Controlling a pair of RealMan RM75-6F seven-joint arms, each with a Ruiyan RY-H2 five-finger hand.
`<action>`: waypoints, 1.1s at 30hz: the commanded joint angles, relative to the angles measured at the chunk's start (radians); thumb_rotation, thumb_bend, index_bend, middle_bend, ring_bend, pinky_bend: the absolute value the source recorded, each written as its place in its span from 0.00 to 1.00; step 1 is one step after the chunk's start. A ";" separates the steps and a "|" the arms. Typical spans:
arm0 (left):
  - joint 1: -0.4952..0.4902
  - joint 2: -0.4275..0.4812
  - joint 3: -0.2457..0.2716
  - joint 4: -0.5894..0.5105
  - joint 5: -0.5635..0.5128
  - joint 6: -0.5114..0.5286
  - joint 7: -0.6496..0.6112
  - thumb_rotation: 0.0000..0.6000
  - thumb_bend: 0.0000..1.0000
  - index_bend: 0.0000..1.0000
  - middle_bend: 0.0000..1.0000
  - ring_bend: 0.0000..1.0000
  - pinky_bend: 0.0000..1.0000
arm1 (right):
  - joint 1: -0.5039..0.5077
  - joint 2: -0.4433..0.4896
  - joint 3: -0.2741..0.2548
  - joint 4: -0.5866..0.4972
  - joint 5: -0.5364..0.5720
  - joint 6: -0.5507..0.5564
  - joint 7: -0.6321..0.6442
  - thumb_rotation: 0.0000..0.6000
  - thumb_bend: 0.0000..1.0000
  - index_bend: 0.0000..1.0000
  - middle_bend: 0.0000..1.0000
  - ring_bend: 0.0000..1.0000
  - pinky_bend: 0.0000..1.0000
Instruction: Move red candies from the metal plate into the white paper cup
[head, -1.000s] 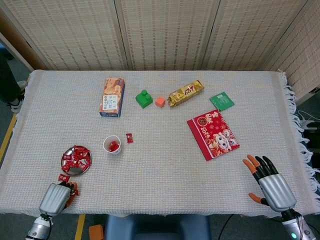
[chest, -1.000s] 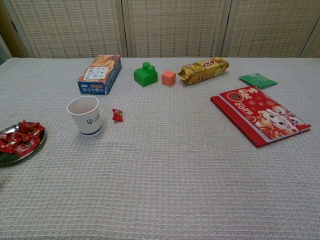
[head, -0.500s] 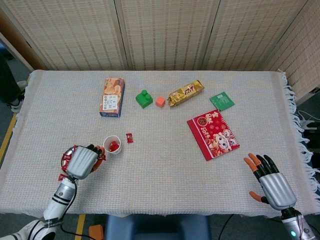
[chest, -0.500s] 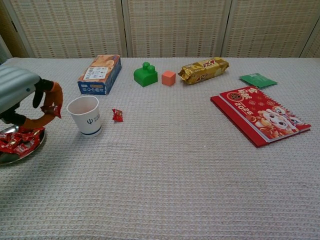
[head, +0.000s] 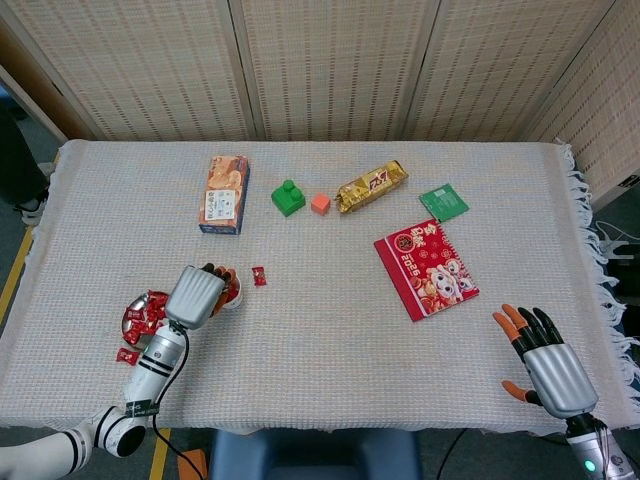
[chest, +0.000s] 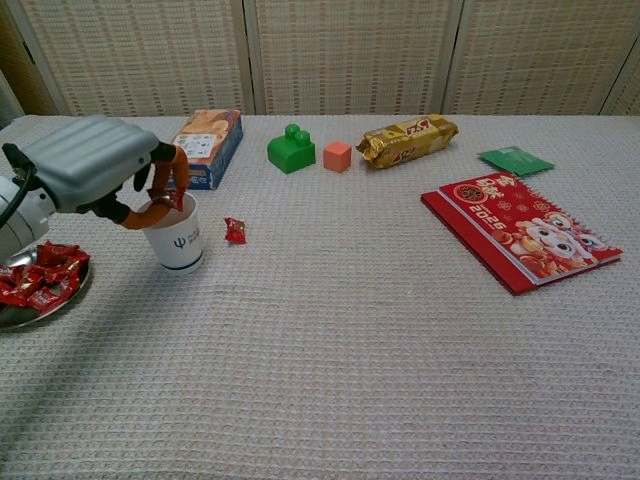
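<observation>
Lowest in the head view, the right hand (head: 553, 368) hovers at the lower right corner over the table edge, fingers spread and holding nothing, sitting a touch higher in frame than half a second ago. At the lower left, a lone red candy (head: 127, 355) lies on the cloth just off the metal plate (head: 132, 335), which still carries a heap of red candies (chest: 38, 276).

The main change: the left hand (chest: 95, 165) has travelled from above the plate to the white paper cup (chest: 176, 242), and its fingertips (chest: 178, 170) now pinch a red candy (chest: 164, 196) right over the cup's rim. A second ago it sat back at the near table edge. By my reading, the carry is finished and only the release remains.

Just right of the cup another stray candy (chest: 235, 231) rests on the cloth, unmoved. Further up the frame, the biscuit box (chest: 203, 147), green block (chest: 291, 148), orange cube (chest: 337, 156), gold snack packet (chest: 406, 140), green sachet (chest: 515, 160) and red calendar (chest: 518, 230) are unchanged.
</observation>
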 joint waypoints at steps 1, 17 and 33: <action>-0.003 -0.001 0.008 0.004 -0.004 0.006 0.003 1.00 0.40 0.30 0.44 0.43 0.90 | 0.000 0.000 0.000 0.000 0.000 0.000 -0.001 1.00 0.05 0.00 0.00 0.00 0.00; 0.133 0.157 0.139 -0.146 0.018 0.152 -0.097 1.00 0.39 0.16 0.28 0.32 0.90 | -0.001 0.003 -0.003 0.000 -0.009 0.006 0.007 1.00 0.06 0.00 0.00 0.00 0.00; 0.341 0.210 0.289 0.014 0.009 0.248 -0.287 1.00 0.39 0.07 0.27 0.42 0.92 | 0.006 -0.005 -0.015 -0.005 -0.031 -0.007 -0.005 1.00 0.05 0.00 0.00 0.00 0.00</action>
